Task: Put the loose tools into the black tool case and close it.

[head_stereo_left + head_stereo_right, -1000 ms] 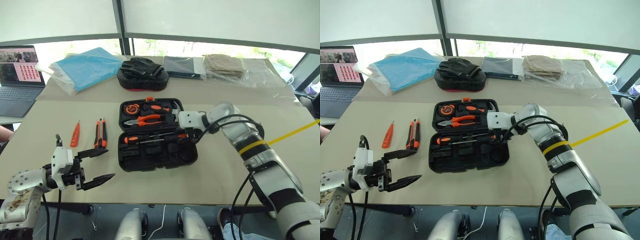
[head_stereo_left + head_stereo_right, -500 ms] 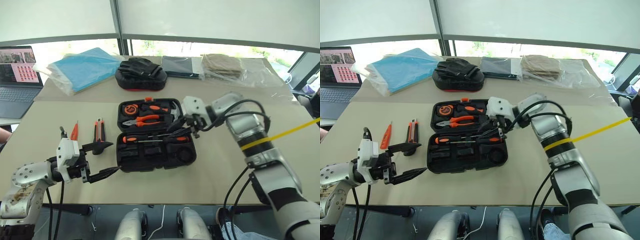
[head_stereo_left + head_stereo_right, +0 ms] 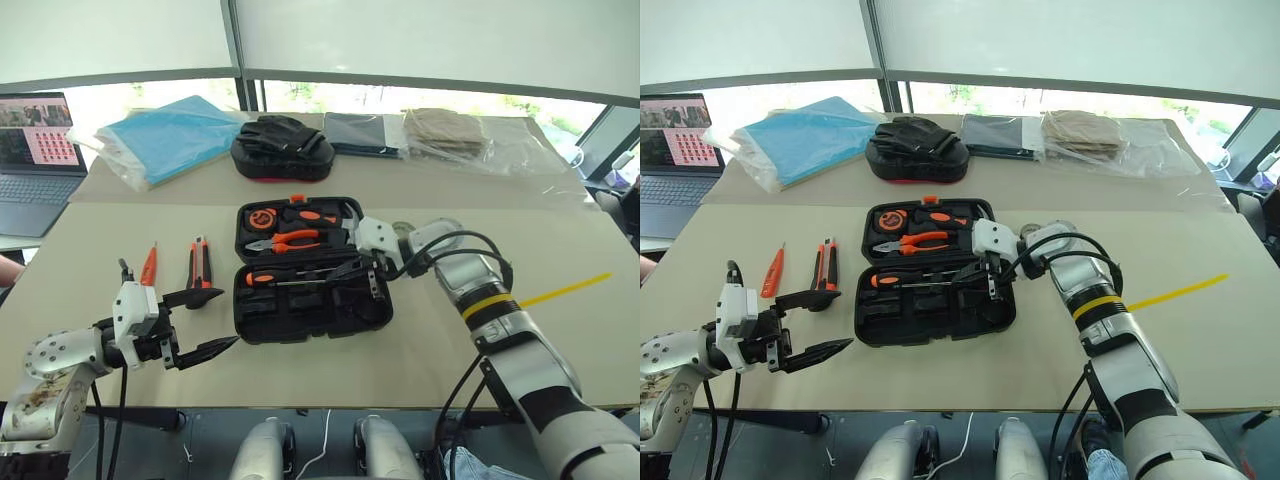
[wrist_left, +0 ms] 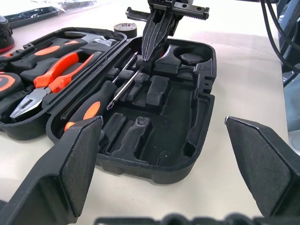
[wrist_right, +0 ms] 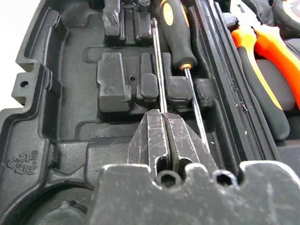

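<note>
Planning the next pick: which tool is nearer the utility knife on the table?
Left. The left tool hangs open just in front of the utility knife; the right tool is shut over the black tool case, far across.

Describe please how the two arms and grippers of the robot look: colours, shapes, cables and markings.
Both arms are silver-grey metal with rounded joint housings and loose black cables along them. The right arm has a yellow band and a darker sleeve lower down. The left gripper has a white block behind two black, tapered fingers with flat pads. The right gripper has a white housing and scratched black fingers.
</note>
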